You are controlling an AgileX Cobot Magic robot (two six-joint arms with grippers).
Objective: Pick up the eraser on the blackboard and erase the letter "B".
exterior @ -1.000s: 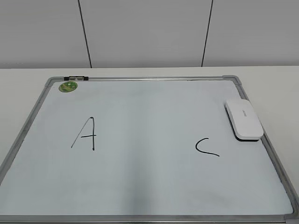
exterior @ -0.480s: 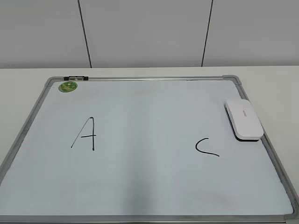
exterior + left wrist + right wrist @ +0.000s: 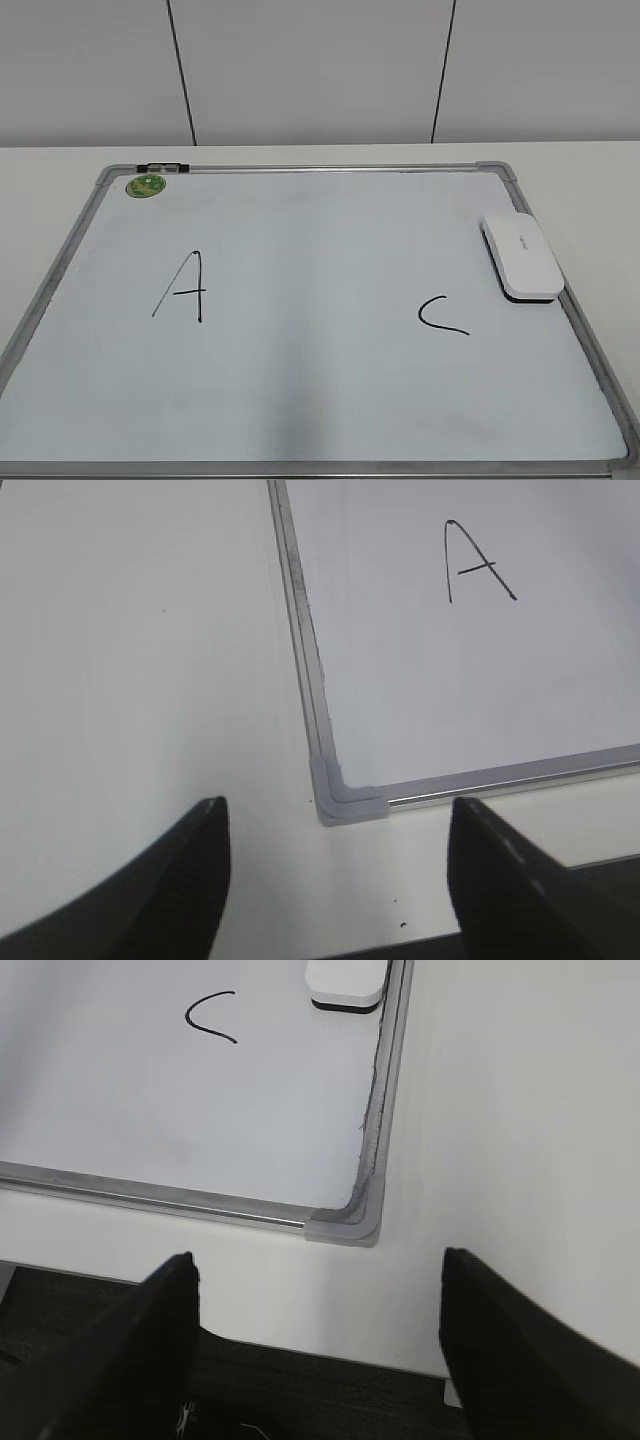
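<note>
The whiteboard (image 3: 300, 168) lies flat on the table, with a black "A" (image 3: 183, 288) at the left and a black "C" (image 3: 440, 315) at the right. No letter "B" shows; the board between them is blank. The white eraser (image 3: 522, 256) lies on the board's right edge, above the "C". It also shows at the top of the right wrist view (image 3: 345, 982). My left gripper (image 3: 338, 810) is open and empty over the board's near left corner. My right gripper (image 3: 318, 1258) is open and empty just off the near right corner. Neither gripper shows in the exterior view.
A round green sticker (image 3: 146, 185) and a small black-and-white marker (image 3: 163, 167) sit at the board's far left corner. White table surrounds the board. The table's front edge (image 3: 300, 1305) runs just below both near corners, with dark floor beyond.
</note>
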